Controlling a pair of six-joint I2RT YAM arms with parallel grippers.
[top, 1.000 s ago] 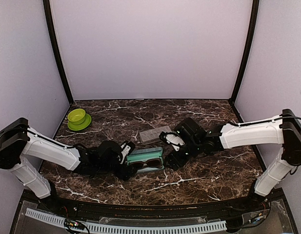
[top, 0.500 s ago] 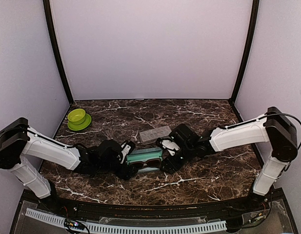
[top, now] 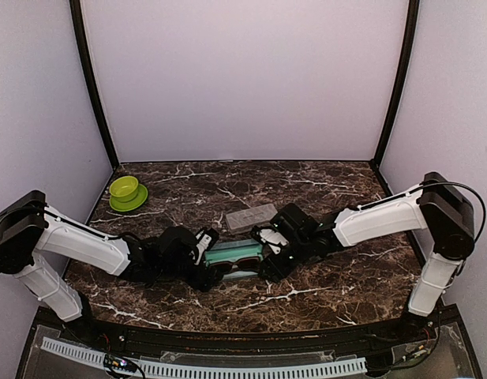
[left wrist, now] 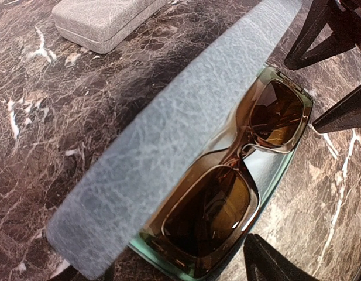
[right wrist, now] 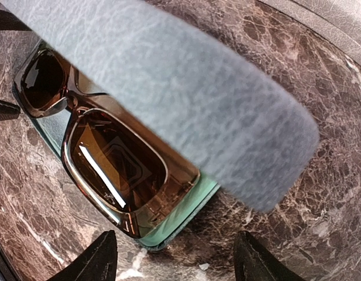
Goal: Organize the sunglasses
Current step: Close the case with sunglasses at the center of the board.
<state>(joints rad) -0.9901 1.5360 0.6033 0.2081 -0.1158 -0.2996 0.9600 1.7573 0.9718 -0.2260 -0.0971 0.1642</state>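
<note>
One pair of sunglasses in view, brown-framed with amber lenses. Lies lens-up in the teal-lined tray of an open blue-grey case, low and centre in the top view on the marbled tabletop, with the lid tilted up over the frame. At the case's left end, the left tool: straddles the tray with jaws spread wide, one finger seemingly against the tray's edge, though cannot tell whether gripping or merely close. At the right end, the right tool: released, fingers either side of the tray corner and clear of it on both sides. Just up and right of the open case, a closed grey case. Far upper left of the tabletop, a green bowl on a matching saucer.
</note>
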